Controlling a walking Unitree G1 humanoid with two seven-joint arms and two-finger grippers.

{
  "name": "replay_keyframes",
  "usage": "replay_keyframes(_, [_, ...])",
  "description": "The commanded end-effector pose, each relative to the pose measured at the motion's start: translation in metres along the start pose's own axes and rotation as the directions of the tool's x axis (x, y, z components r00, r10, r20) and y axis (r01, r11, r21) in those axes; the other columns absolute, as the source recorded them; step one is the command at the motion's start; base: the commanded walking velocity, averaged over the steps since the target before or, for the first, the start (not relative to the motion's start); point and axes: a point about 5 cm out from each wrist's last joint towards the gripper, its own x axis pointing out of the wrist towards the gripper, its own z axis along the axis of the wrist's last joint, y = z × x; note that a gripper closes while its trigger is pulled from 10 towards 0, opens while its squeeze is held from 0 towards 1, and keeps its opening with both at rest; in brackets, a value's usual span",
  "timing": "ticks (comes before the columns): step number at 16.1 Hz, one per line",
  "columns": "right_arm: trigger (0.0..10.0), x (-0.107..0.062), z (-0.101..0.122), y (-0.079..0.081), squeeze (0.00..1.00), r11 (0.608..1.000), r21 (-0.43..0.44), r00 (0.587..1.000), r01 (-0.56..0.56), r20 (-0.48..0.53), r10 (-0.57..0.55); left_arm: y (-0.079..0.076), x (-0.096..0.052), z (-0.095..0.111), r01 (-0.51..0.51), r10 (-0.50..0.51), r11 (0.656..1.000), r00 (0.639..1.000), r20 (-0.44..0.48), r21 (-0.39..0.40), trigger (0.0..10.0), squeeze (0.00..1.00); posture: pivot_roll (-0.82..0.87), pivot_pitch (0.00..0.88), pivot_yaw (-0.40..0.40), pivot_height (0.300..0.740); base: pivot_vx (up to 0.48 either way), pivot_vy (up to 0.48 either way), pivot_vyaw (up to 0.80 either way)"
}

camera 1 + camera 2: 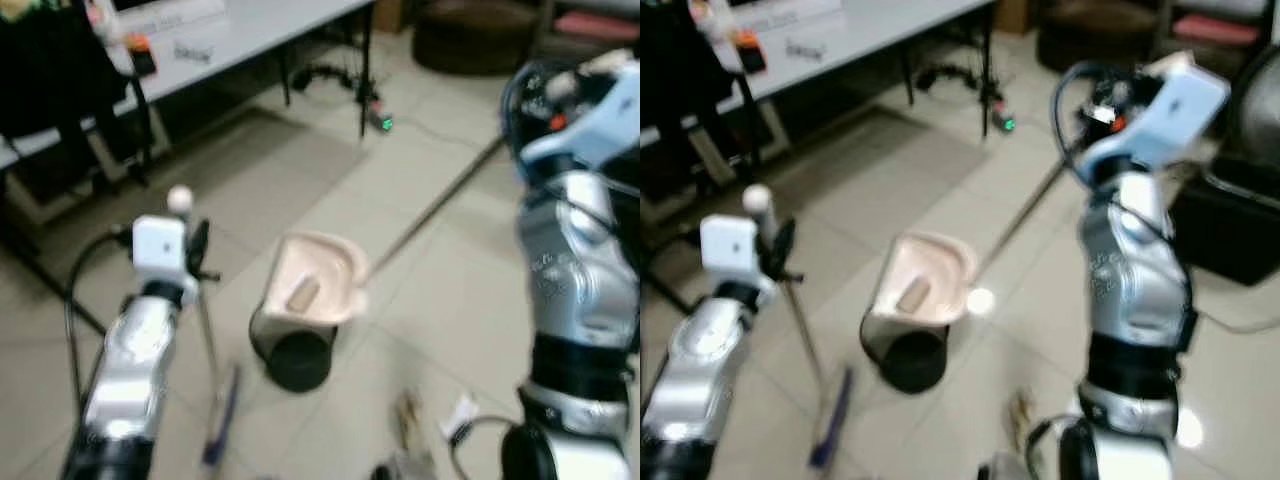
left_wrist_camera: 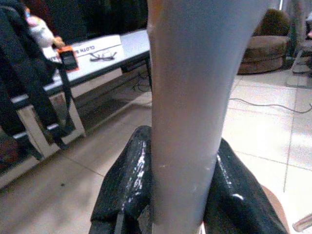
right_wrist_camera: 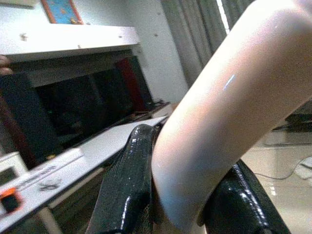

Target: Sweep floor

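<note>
Just left of the beige plastic dustpan [image 1: 312, 285] over the black bin, left gripper [image 2: 170, 195] fingers pinched the grey broom pole [image 1: 208, 350]; right gripper [image 3: 187, 195] fingers clamped the dustpan's pale handle [image 3: 219, 112]. Risk: blurred views suggested motion, so a swing could tip the dustpan, spilling the brown scrap [image 1: 302, 294].

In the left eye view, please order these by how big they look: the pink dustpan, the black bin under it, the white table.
1. white table, though cut off by the frame.
2. pink dustpan.
3. black bin, partly hidden; close to the dustpan, so unsure.
</note>
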Motion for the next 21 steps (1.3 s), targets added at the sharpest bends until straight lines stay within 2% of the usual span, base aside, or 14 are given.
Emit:
replay_keyframes(1, [10.0, 0.001, 0.015, 0.004, 0.00, 1.000, 0.012, 0.997, -0.009, 0.077, 0.008, 0.005, 0.001, 0.007, -0.008, 0.008, 1.000, 1.000, 0.030, 0.006, 10.0, 0.00, -0.08, 0.036, 0.038, 0.740, 0.000, 0.000, 0.00])
replay_keyframes(6, [10.0, 0.004, 0.010, 0.005, 0.00, 1.000, 0.023, 0.997, -0.014, 0.074, 0.012, 0.010, 0.001, 0.006, -0.030, 0.029, 0.999, 0.999, 0.012, 0.022, 10.0, 0.00, -0.06, 0.036, 0.040, 0.740, 0.000, 0.000, 0.00])
replay_keyframes(9, [10.0, 0.006, 0.007, 0.005, 0.00, 1.000, 0.002, 0.997, -0.015, 0.079, 0.015, 0.009, 0.001, 0.004, -0.027, 0.027, 0.999, 1.000, 0.006, 0.019, 10.0, 0.00, -0.06, 0.037, 0.040, 0.740, 0.000, 0.000, 0.00])
replay_keyframes(11, [10.0, 0.007, 0.004, 0.014, 0.00, 0.996, -0.056, 0.992, -0.069, 0.106, 0.075, 0.008, 0.002, 0.004, -0.023, 0.022, 1.000, 1.000, 0.004, 0.019, 10.0, 0.00, -0.06, 0.038, 0.042, 0.740, 0.000, 0.000, 0.00])
replay_keyframes(12, [10.0, 0.006, 0.001, 0.019, 0.00, 0.993, -0.054, 0.987, -0.106, 0.114, 0.111, 0.007, 0.002, 0.004, -0.020, 0.020, 1.000, 1.000, 0.002, 0.019, 10.0, 0.00, -0.06, 0.038, 0.046, 0.740, 0.000, 0.000, 0.00])
replay_keyframes(14, [10.0, 0.001, -0.012, 0.037, 0.00, 0.972, -0.076, 0.965, -0.221, 0.124, 0.229, 0.006, 0.003, 0.004, -0.016, 0.016, 1.000, 1.000, 0.001, 0.020, 10.0, 0.00, -0.06, 0.038, 0.046, 0.740, 0.000, 0.000, 0.00])
replay_keyframes(16, [10.0, -0.002, -0.019, 0.046, 0.00, 0.956, -0.109, 0.949, -0.274, 0.129, 0.287, 0.006, 0.003, 0.004, -0.015, 0.015, 1.000, 1.000, 0.000, 0.020, 10.0, 0.00, -0.06, 0.038, 0.044, 0.740, 0.000, 0.000, 0.00])
replay_keyframes(19, [10.0, -0.012, -0.037, 0.069, 0.00, 0.903, -0.186, 0.895, -0.387, 0.161, 0.417, 0.006, 0.002, 0.004, -0.017, 0.017, 1.000, 1.000, 0.000, 0.022, 10.0, 0.00, -0.05, 0.041, 0.044, 0.740, 0.000, 0.000, 0.00])
replay_keyframes(21, [10.0, -0.014, -0.043, 0.075, 0.00, 0.885, -0.216, 0.876, -0.413, 0.170, 0.451, 0.005, 0.001, 0.005, -0.017, 0.017, 1.000, 1.000, 0.002, 0.023, 10.0, 0.00, -0.04, 0.044, 0.041, 0.740, 0.000, 0.000, 0.00])
